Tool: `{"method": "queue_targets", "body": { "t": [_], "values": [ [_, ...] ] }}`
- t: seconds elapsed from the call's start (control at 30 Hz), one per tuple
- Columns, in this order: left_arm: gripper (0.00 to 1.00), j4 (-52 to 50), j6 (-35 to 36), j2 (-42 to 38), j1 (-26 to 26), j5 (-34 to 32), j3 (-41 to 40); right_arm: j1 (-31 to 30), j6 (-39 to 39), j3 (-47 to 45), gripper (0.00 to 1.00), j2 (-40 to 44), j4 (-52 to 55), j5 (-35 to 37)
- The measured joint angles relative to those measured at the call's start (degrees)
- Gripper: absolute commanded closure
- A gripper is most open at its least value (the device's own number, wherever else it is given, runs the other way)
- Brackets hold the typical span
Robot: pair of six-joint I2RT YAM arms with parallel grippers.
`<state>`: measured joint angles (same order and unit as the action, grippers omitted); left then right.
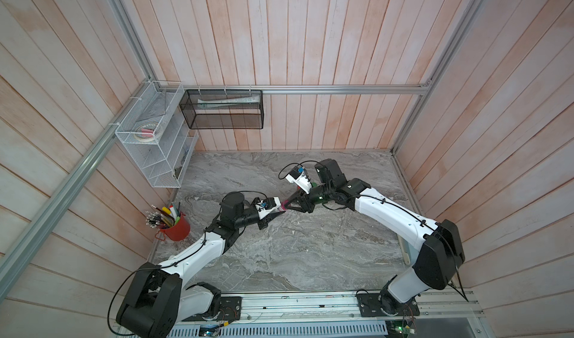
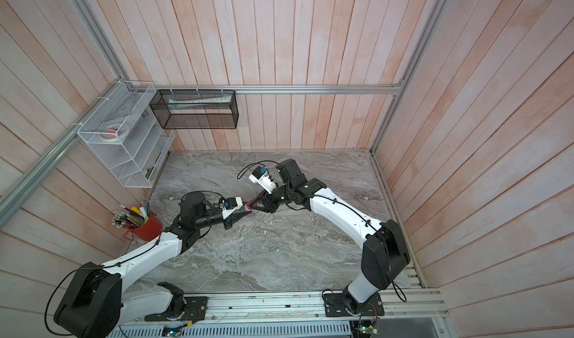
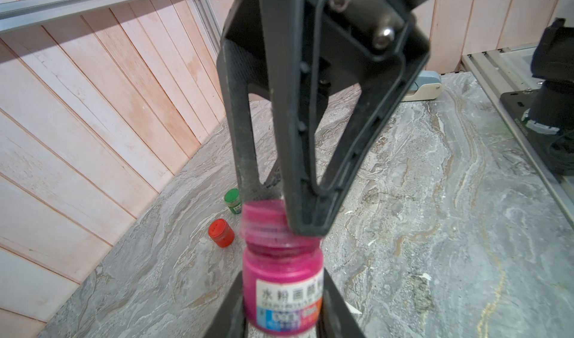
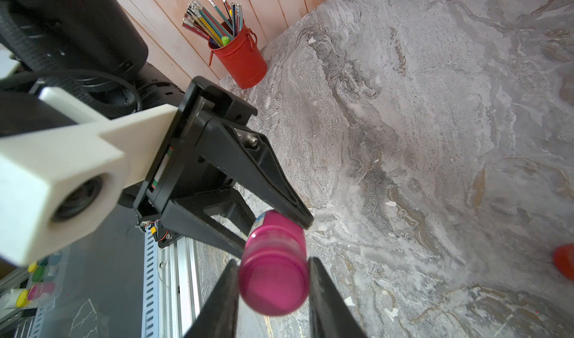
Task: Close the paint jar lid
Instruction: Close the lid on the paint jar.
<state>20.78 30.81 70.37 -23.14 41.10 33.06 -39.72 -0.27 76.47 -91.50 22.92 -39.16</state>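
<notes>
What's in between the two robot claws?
The pink paint jar: left gripper holds its body, right gripper its lid. Both wrist views show it.

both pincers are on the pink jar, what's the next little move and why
Probably twist the right pincer to screw the lid down: the left pincer clamps the magenta jar body, and the lid sits on the neck but looks not fully seated.
</notes>
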Motion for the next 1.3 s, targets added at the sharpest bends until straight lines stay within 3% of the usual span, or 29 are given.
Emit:
{"method": "queue_targets", "body": {
  "t": [0.57,1.3],
  "values": [
    [0.67,2.7,0.1,-1.5,-0.3,-8.9,-3.0,-0.7,13.7,0.7,0.74,-3.3,-4.2,1.6],
    [0.67,-3.2,6.1,-1.6,-1.0,-11.3,-2.5,-1.8,11.1,3.6,0.76,-5.8,1.4,4.8]
  ]
}}
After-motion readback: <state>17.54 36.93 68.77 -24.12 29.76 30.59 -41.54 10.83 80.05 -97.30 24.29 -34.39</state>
